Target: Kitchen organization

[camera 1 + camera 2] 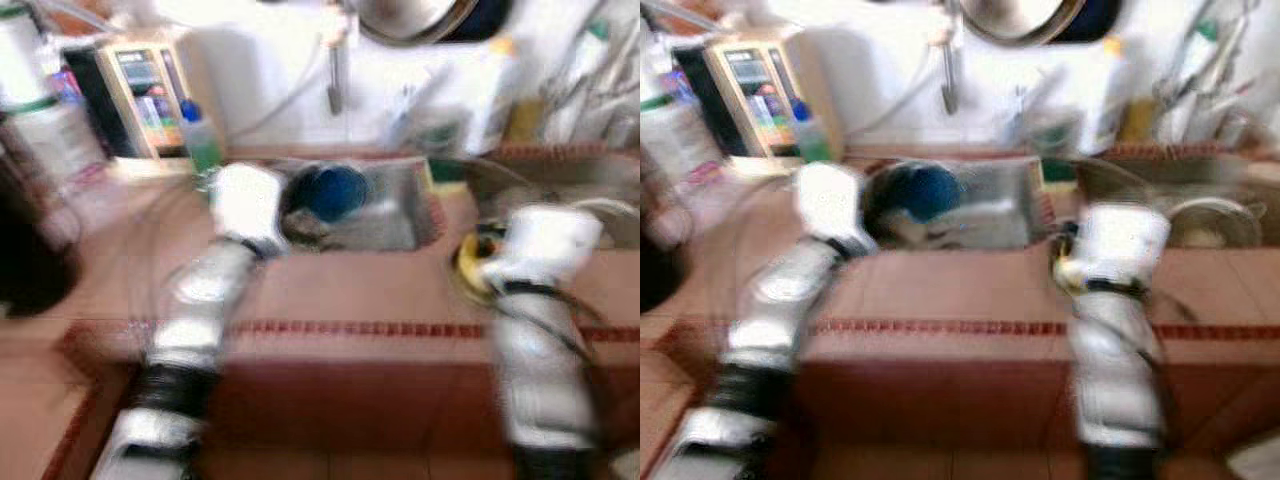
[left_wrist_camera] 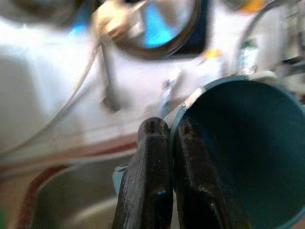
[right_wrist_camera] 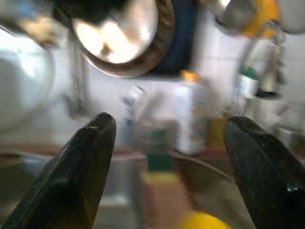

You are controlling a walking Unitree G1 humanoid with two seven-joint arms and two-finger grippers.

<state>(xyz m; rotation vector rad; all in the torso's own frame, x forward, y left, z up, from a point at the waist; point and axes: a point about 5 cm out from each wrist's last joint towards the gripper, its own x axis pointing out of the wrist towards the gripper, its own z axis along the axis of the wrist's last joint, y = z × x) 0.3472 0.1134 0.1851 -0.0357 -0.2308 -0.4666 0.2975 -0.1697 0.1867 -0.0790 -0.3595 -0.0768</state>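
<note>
A humanoid robot leans over a terracotta-tiled bench [image 1: 350, 290] with a steel sink [image 1: 395, 215] set into it, both head views blurred. The left pincer [image 2: 171, 131], reaching over the sink's near-left corner, has its two black fingers [image 2: 150, 181] pressed together on the rim of a teal cup [image 2: 248, 152], one finger outside the wall and one inside; from the head the cup [image 1: 330, 192] appears as a dark blue round shape held over the basin. The right pincer [image 3: 169, 129] hovers above the bench at the sink's right edge, fingers spread wide with nothing between them, just above a yellow object [image 1: 475, 262] too blurred to identify. A green-bodied bottle [image 1: 203, 140] with a blue cap stands behind the sink's left corner, near a beige appliance [image 1: 140, 100], and a metal pan [image 1: 415, 18] hangs on the white wall above the tap [image 1: 335, 75]
</note>
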